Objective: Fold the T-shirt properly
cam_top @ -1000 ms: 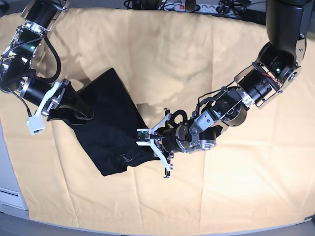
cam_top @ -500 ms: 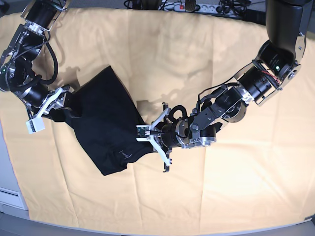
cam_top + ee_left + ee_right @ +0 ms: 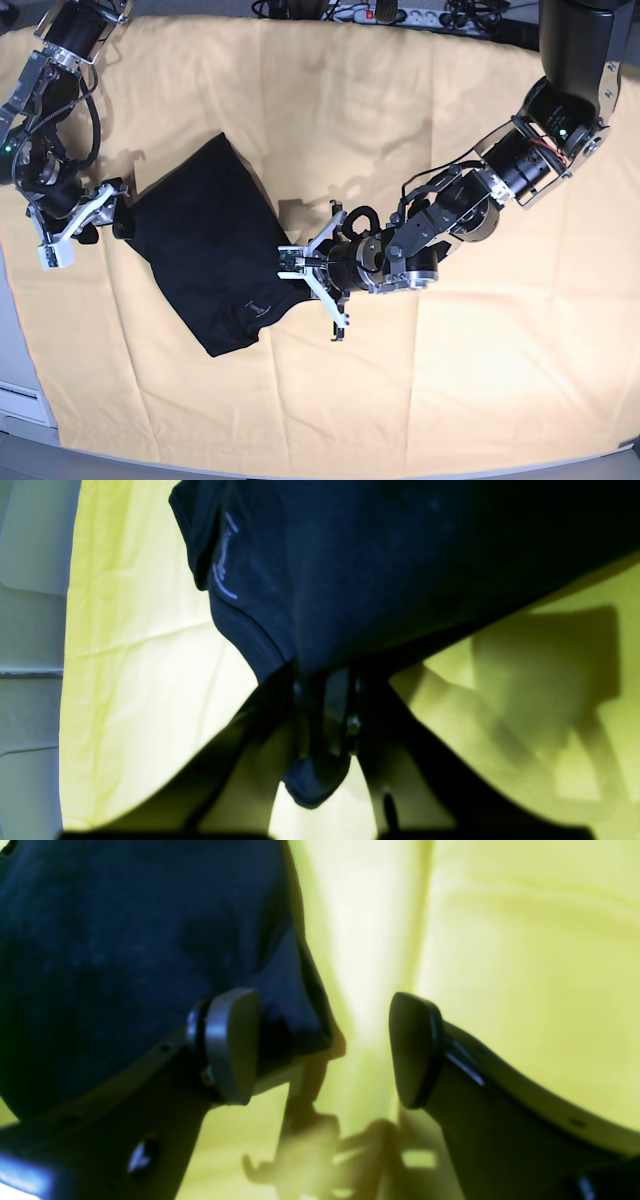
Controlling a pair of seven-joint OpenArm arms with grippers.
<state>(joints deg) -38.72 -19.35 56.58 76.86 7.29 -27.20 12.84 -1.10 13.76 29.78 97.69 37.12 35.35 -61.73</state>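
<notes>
Because the T-shirt (image 3: 205,255) is already doubled into a compact dark slab, it is found lying slantwise on the pale yellow cloth (image 3: 420,400), at about nine o'clock from the middle of the tabletop, with its small grey mark (image 3: 258,310) turned up near the five o'clock edge. That edge is pinched by the left end effector (image 3: 300,272), whose jaws are clenched on a tuck of the fabric (image 3: 315,780), apparently so that the corner can be drawn taut or carried over for another fold. At the opposite, nine o'clock edge, the right end effector (image 3: 322,1045) is seen released, with its pads (image 3: 232,1045) spread wide and nothing between them; the fabric is merely overlapped by one pad.
</notes>
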